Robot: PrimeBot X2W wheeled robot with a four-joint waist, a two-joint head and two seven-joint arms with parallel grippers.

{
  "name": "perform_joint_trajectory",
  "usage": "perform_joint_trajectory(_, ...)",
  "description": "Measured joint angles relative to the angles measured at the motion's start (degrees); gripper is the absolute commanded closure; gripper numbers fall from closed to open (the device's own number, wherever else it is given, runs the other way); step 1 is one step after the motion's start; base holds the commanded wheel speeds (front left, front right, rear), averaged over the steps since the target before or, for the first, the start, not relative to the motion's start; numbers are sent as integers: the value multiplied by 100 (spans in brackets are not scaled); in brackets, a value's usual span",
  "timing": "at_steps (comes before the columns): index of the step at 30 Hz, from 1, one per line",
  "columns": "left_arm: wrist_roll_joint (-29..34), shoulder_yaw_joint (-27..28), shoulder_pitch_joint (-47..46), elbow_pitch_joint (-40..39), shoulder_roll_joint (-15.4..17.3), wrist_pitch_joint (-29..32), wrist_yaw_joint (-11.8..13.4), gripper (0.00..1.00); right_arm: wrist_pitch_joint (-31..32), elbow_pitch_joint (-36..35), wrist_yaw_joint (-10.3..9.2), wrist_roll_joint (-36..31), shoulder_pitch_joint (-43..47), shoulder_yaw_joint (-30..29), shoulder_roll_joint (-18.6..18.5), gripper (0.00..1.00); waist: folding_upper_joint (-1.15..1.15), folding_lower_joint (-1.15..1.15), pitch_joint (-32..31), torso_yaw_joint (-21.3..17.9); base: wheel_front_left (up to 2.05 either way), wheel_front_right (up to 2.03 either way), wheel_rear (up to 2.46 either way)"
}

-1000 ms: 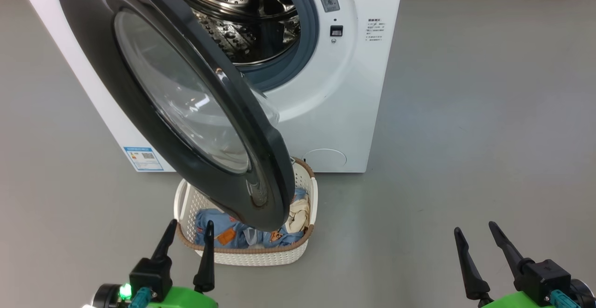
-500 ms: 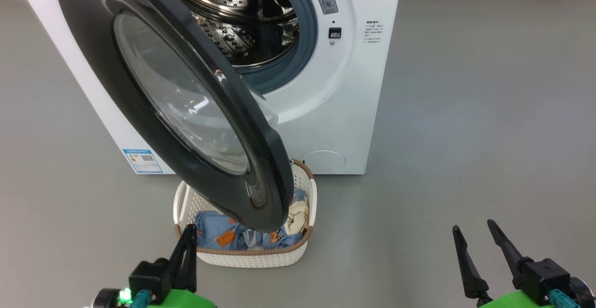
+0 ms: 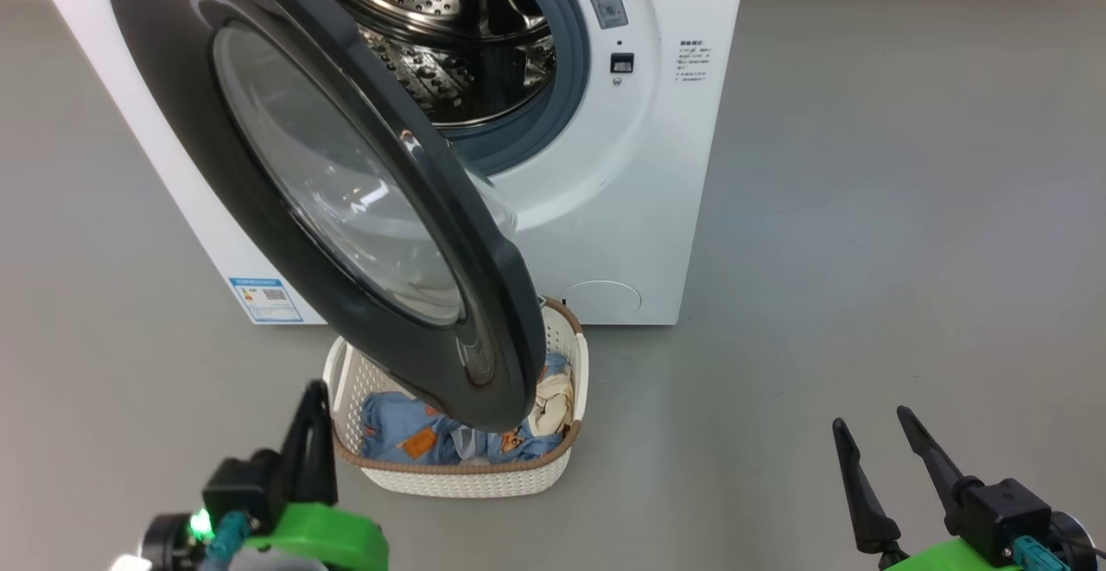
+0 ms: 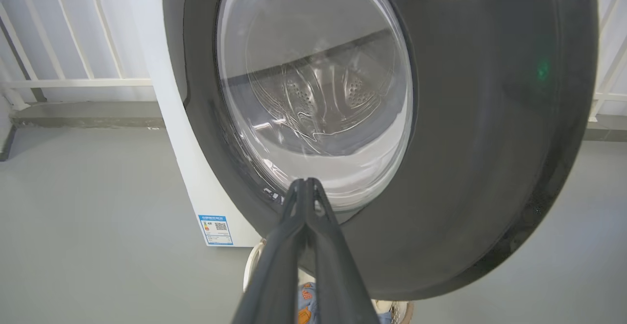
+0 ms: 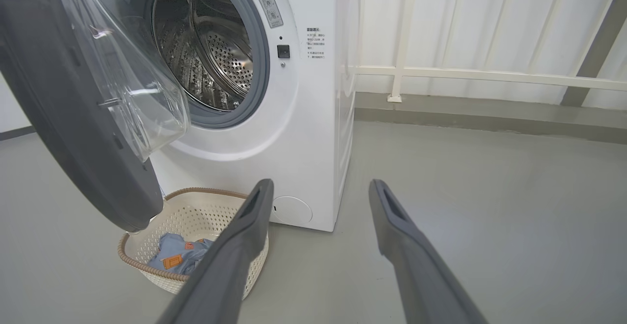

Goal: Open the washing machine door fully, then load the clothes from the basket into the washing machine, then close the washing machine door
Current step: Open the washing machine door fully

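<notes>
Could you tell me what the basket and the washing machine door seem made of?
The basket: likely matte cream plastic, moulded perforations, brown woven-look rim.
The washing machine door: glossy, reflective dark rim, probably plastic; clear bulging centre, glass or plastic.

We see our long dark fingers (image 5: 242, 238) spread wide; far left, the black-rimmed round glass door (image 5: 73, 133) overhangs the cream perforated basket (image 5: 205, 211).

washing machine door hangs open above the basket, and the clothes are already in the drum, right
Not quite: the clothes are in the basket, not the drum, as the head view shows. The washing machine door does hang open above the basket.
</notes>
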Motion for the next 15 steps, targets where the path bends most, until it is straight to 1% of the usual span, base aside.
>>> perform_joint_trajectory(6,140,142,-382,-482,8,0,169,100,0,-37,0,0,-1,67,3,0,0,0,21,-2,0,0,0)
perform_joint_trajectory(10,394,170,-731,-1053,38,0,289,100,0,-65,0,0,-1,87,5,0,0,0,50,-23,0,0,0)
perform_joint_trajectory(13,528,48,-1060,-1617,44,-4,278,100,0,-91,0,0,-2,91,7,0,0,0,81,-20,0,0,0)
perform_joint_trajectory(15,583,-129,-1340,-1900,38,-18,227,100,-1,-101,0,0,-3,91,4,0,0,0,108,-2,0,0,0)
